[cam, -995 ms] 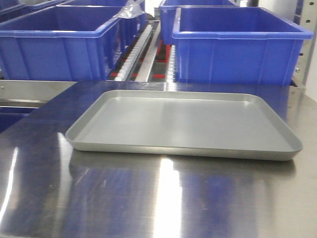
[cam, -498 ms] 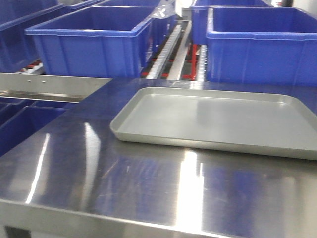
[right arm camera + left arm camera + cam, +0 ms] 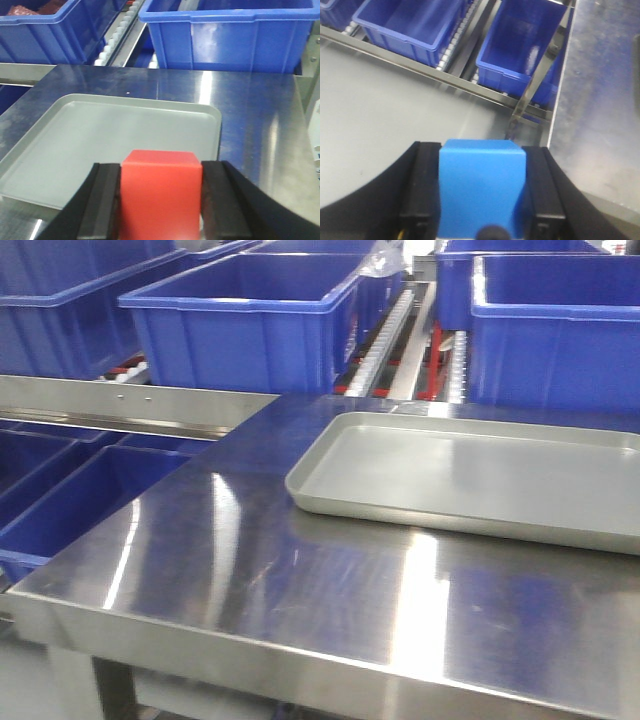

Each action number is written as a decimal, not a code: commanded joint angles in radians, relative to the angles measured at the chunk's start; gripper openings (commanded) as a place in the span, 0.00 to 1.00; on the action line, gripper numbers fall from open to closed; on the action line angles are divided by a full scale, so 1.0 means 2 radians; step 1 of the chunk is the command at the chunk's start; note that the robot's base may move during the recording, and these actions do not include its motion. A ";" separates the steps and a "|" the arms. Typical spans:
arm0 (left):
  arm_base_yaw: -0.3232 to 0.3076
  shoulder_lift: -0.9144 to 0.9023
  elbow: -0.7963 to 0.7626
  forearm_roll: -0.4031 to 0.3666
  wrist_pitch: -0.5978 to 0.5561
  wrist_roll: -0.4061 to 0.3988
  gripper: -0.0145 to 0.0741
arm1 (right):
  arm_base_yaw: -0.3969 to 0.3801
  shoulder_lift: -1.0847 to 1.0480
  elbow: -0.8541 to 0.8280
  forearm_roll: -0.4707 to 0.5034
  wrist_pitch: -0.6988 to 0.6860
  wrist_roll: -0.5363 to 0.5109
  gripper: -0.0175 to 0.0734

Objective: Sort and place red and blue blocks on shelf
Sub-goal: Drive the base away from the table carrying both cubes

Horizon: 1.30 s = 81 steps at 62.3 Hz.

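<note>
We find the left gripper (image 3: 481, 148) built of two matte black fingers (image 3: 422, 185), each with a flat, rectangular inner face and a broad outer shell that curves away. A rounded dark knob (image 3: 490, 233) shows at its base; left of that knob we note a small yellow fleck (image 3: 402, 232), too small to identify. The right gripper (image 3: 161, 165) is alike: black fingers (image 3: 106, 200), flat inner faces, curved shells.
</note>
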 commanded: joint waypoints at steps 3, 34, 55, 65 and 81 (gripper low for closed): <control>0.001 0.000 -0.014 0.000 -0.036 -0.004 0.30 | -0.003 0.000 -0.014 -0.006 -0.043 -0.002 0.25; 0.001 0.000 -0.014 0.000 -0.036 -0.004 0.30 | -0.003 0.000 -0.014 -0.006 -0.043 -0.002 0.25; 0.001 0.000 -0.014 0.000 -0.036 -0.004 0.30 | -0.003 0.000 -0.014 -0.006 -0.043 -0.002 0.25; 0.001 0.000 -0.014 0.000 -0.036 -0.004 0.30 | -0.003 0.000 -0.014 -0.006 -0.043 -0.002 0.25; 0.000 0.000 -0.014 0.000 -0.036 -0.004 0.30 | -0.003 0.000 -0.014 -0.006 -0.043 -0.002 0.25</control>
